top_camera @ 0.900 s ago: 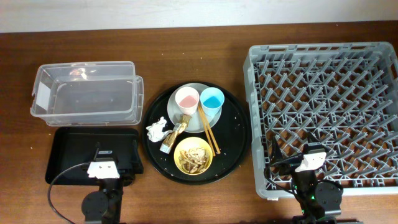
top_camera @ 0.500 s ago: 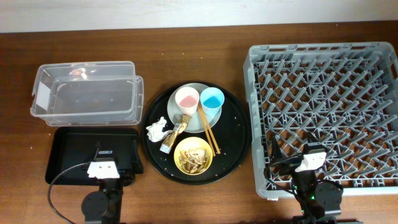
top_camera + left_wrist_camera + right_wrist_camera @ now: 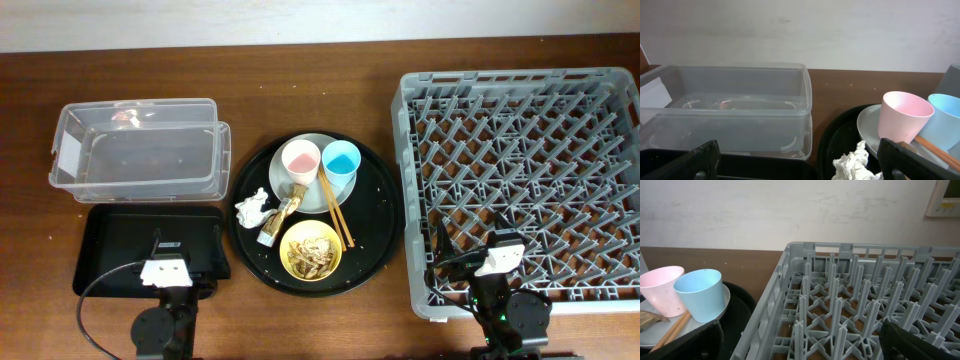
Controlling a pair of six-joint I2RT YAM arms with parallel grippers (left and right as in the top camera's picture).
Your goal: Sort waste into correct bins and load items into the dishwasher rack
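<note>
Now, left gripper (image 3: pixel 797 145): jaws spread wide, empty, over shallow black tray (image 3: pixel 115 245);
Right gripper (image 3: pixel 800 330): jaws spread, empty, at near edge of dishwasher rack (image 3: pixel 520 170);
Paper ball (image 3: pixel 254 208), pink cup (image 3: pixel 300 160), yellow bowl (image 3: pixel 286 243): on round black tray (image 3: pixel 380 235) between clear box (image 3: pixel 140 150) and rack

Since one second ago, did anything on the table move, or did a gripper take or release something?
Nothing visibly changed. The left gripper and right gripper stay open and empty, and the pink cup, light-blue cup and yellow bowl sit on the round black tray as before.
</note>
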